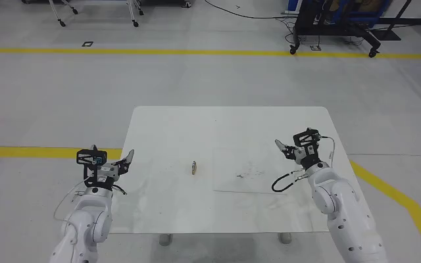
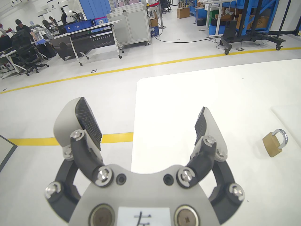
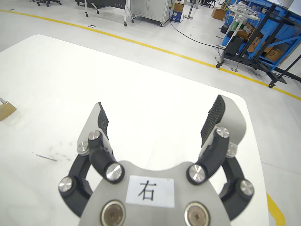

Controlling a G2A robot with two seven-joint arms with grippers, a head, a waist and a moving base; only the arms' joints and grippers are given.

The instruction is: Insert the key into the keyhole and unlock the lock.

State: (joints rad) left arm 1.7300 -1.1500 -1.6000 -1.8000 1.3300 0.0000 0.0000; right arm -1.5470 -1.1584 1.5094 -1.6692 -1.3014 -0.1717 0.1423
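Nearest to me are my own two grippers, one at each side of the near part of the white table. My left gripper hangs over the left edge of the table, partly above the floor. Its jaws are spread wide and there is nothing between them. My right gripper hangs above the right part of the table, also with jaws wide and nothing in them. I judge that both are held apart and to the sides so that the middle stays free for the work.

A little farther in, between my two grippers, lies the brass padlock. It is somewhat nearer to my left gripper and touches neither. Its silver shackle looks closed, so I think that the lock is not yet opened.

To the right of the padlock, well apart from it, I see a thin metal sliver among some grey marks on the table. I take this for the key, but I cannot be sure, because it is very small. It lies toward my right gripper, so the right one would probably take it while the left one holds the padlock.

The task seems to be at its very beginning. Beyond the far edge of the table, a yellow line runs across the floor.
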